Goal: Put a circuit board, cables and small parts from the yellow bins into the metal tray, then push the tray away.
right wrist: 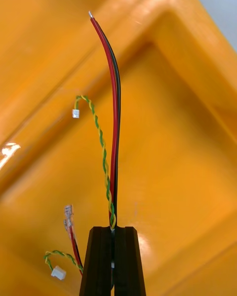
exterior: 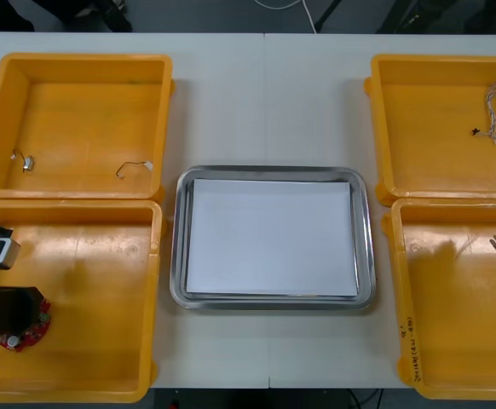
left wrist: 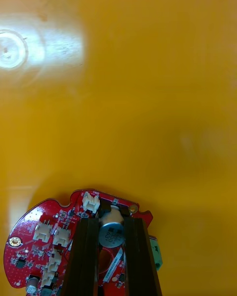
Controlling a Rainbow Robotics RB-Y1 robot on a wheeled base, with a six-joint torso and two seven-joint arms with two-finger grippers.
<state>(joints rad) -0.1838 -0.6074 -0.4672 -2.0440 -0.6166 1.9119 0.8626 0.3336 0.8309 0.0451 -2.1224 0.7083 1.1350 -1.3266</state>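
Left gripper (left wrist: 111, 222): black fingers pinch a silver cylinder (left wrist: 111, 232) mounted on the round red circuit board (left wrist: 44, 227). The board carries white connectors and sits inside the near-left yellow plastic bin (exterior: 86, 281).

Right gripper (right wrist: 113, 228): fingers pressed together on a red and black cable (right wrist: 114, 118) and a twisted green-yellow cable (right wrist: 102, 148), over another yellow bin (right wrist: 187, 128).

Shiny metal tray (exterior: 175, 247), white inside, rests mid-way on the light table (exterior: 265, 102).

Handwritten marks (exterior: 407, 332) on the near-right bin's rim: unreadable.

A round red circuit board (exterior: 31, 328) sits in the near left yellow bin (exterior: 95, 298). The shiny metal tray (exterior: 177, 247) lies between the bins, white inside. A red and black cable (right wrist: 114, 103) stands up, with a twisted green and yellow cable (right wrist: 103, 153) beside it.
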